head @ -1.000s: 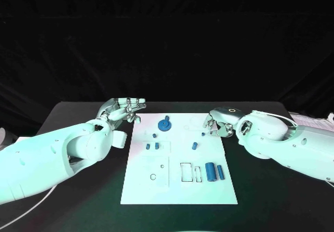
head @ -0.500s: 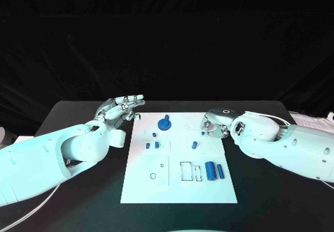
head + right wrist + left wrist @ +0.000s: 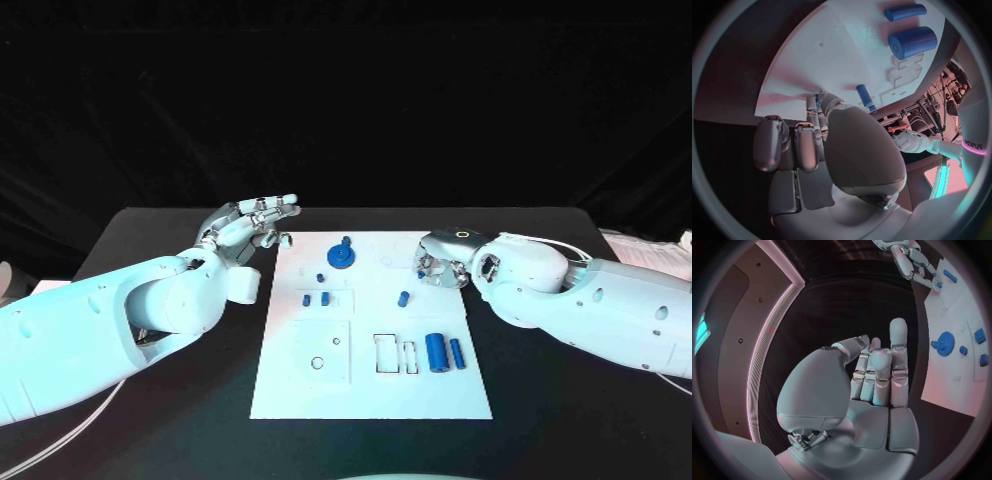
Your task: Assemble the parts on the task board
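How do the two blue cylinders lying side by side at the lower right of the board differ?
In the head view, the thick cylinder is clearly wider than the thin cylinder beside it. The thick one lies nearer the outlined rectangular slots; the thin one lies nearer the task board's right edge. The right wrist view shows the same contrast in girth. Both are blue, lie flat, run roughly parallel, and neither hand touches them.

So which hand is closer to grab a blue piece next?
Probably the right hand: it hangs over the task board's far right edge, fingers curled by a small blue piece. The left hand is raised, open, off the board's left side.
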Available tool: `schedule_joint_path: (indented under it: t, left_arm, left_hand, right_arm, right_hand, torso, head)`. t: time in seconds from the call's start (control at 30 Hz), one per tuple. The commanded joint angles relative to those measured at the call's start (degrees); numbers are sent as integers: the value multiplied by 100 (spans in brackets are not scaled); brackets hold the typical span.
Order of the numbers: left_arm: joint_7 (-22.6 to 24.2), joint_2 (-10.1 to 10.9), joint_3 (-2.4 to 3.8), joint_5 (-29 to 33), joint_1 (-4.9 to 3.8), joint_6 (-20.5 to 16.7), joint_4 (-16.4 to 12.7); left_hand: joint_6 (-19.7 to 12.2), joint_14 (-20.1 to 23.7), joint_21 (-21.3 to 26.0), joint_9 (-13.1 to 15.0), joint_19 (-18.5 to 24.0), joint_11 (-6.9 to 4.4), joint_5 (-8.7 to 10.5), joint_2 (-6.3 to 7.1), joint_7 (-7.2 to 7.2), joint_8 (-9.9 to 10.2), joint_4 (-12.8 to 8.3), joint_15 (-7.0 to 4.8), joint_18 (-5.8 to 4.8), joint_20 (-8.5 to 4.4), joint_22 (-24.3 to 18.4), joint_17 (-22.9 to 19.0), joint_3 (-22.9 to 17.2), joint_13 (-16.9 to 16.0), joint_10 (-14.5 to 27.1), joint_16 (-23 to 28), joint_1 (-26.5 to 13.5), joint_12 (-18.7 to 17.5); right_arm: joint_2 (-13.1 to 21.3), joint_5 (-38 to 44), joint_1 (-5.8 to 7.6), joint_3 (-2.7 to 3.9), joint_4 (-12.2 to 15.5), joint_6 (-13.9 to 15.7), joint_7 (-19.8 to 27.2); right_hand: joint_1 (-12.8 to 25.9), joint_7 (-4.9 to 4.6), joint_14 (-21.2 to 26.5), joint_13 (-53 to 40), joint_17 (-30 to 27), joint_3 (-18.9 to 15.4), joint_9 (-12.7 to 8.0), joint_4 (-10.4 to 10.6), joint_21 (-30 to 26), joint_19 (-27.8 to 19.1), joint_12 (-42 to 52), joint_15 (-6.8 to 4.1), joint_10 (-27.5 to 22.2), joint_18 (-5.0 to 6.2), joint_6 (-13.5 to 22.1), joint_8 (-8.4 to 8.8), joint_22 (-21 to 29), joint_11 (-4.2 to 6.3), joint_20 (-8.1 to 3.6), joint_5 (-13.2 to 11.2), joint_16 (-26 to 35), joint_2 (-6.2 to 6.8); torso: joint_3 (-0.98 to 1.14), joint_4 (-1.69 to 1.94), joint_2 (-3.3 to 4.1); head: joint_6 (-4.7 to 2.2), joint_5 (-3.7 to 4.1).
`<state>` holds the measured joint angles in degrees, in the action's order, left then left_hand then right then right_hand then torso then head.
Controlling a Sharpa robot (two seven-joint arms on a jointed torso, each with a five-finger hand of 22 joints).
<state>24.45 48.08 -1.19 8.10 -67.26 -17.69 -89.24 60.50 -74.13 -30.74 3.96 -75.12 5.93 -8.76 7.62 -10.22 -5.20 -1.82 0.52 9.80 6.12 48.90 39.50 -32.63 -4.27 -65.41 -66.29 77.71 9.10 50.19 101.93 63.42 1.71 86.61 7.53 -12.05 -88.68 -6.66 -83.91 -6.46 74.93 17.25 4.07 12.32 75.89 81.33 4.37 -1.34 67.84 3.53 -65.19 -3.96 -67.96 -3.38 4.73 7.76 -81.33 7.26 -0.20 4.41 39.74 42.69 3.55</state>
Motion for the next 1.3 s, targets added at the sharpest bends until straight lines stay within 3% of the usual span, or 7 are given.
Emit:
schedule_joint_path:
  t: [0.03, 0.6, 1.0, 1.3]
  left_arm:
    - [50, 1, 3, 47, -1, 122, -22]
    - [1, 24, 2, 47, -1, 80, -42]
    - [-2, 33, 2, 47, -1, 78, -38]
    - [-8, 27, 1, 47, -1, 71, -15]
  left_hand:
    - [35, 46, 20, 4, 34, -15, -2, -22, 8, -39, 3, 6, 60, -14, -5, -5, 39, -8, -26, 3, -26, 16]
    - [31, 50, 22, 3, 35, -16, -4, -25, 8, -40, -14, 4, 61, -16, -7, -8, 49, -7, -17, -1, -16, 28]
    - [25, 57, 24, 1, 35, -16, -7, -36, 7, -41, -39, 2, 62, -19, -9, -23, 56, -7, -6, -1, 3, 43]
    - [21, 63, 25, 0, 36, -14, -7, -37, 4, -39, -44, 2, 61, -19, -9, -35, 60, -6, -1, 3, 6, 47]
  right_arm:
    - [-21, 100, -25, -15, -21, -255, 3]
    - [-107, 435, -73, -35, 4, -535, -142]
    - [-71, 450, -65, -27, 128, -37, -195]
    - [-33, 450, 17, 12, 188, 119, -207]
  right_hand:
    - [11, 2, -383, 27, 390, 75, 13, -14, -21, 9, -16, -43, 72, 115, -67, -19, 0, 10, -50, -33, 27, -3]
    - [99, 81, -410, 124, 462, 350, 101, -255, 86, 90, 26, -85, 455, 84, -400, -114, -158, 96, -90, -127, -37, -92]
    - [165, 79, -412, 182, 457, 470, 114, -341, 99, 102, -39, -108, 464, 80, -400, -78, -177, 93, -116, -215, -38, -122]
    - [196, 69, -413, 210, 457, 550, 124, -396, 105, 106, -56, -99, 481, 78, -406, -62, -185, 88, -113, -277, -41, -129]
  torso:
    - [-2, -2, -3]
    - [-6, -3, -3]
    - [-5, 7, -7]
    - [-4, 2, -5]
  head:
    - [11, 0]
    - [42, 10]
    - [34, 35]
    - [15, 35]
